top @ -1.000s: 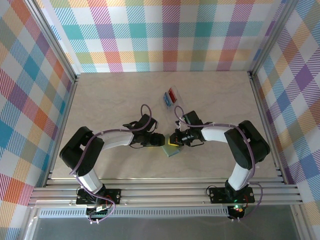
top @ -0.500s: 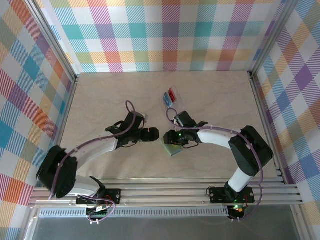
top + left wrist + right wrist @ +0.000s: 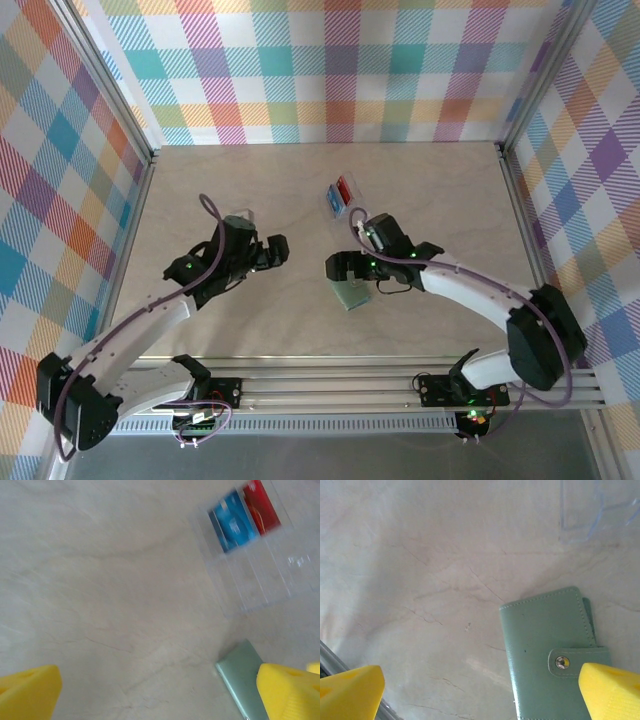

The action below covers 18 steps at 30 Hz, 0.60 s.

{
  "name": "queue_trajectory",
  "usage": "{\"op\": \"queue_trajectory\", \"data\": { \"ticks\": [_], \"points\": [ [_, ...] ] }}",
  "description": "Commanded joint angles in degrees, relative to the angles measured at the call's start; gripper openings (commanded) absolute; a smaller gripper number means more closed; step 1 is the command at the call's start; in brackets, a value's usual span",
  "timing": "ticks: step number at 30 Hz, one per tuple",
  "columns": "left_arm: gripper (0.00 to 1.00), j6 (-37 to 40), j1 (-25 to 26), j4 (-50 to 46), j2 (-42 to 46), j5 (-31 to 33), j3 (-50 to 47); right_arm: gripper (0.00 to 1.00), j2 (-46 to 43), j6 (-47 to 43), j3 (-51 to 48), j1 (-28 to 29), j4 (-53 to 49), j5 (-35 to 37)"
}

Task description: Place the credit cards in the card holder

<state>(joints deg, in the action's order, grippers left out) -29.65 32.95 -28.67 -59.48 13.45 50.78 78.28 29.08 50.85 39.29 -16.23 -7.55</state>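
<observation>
Cards [image 3: 232,522] lie in the tray [image 3: 260,575], wallet [image 3: 547,645] closed; left gripper [image 3: 272,252] and right gripper [image 3: 337,267] gape empty, drawing back from the wallet.

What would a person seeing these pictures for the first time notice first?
A closed green wallet lies on the table, beside the open right gripper; the left gripper, also open, hangs further left. Beyond them a clear tray holds a blue card and a red card.
</observation>
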Motion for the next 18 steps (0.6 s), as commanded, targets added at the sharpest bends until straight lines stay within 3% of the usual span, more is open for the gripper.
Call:
{"op": "queue_trajectory", "data": {
  "ticks": [1, 4, 6, 8, 10, 14, 16, 18],
  "points": [
    [1.0, -2.59, -1.0, -3.78, 4.04, 16.25, 1.04, 1.0, -4.61, -1.31, 0.4, -0.26, -2.15, 7.19],
    [1.0, -1.44, -1.48, -5.59, 4.67, 29.46, -0.14, 1.0, -7.98, -1.31, 0.64, -0.27, -4.08, 16.34],
    [1.0, 9.22, -2.32, 1.7, 4.47, 30.63, -3.01, 1.0, -9.65, -1.28, 1.04, -0.59, -5.94, 23.66],
    [1.0, 17.65, -3.5, 11.3, 4.47, 30.34, -7.8, 1.0, -12.0, 1.21, 0.81, -0.78, -8.26, 37.31],
    [1.0, 17.51, -6.63, 18.76, 4.47, 31.96, -11.7, 1.0, -14.87, -1.1, -2.5, -2.2, -3.66, 46.05],
    [1.0, 19.87, -17.57, 35.91, 1.41, 21.74, -20.69, 1.0, -18.59, -16.06, -13.26, -9.72, 16.54, 44.9],
    [1.0, 20.6, -20.52, 41.12, -2.98, 21.25, -22.59, 1.0, -18.7, -21.29, -19.25, -14.19, 28.82, 40.03],
    [1.0, 22.97, -21.45, 49.05, -7.26, 21.05, -25.1, 1.0, -17.98, -21.27, -21.32, -19.16, 32.17, 35.62]
  ]
}}
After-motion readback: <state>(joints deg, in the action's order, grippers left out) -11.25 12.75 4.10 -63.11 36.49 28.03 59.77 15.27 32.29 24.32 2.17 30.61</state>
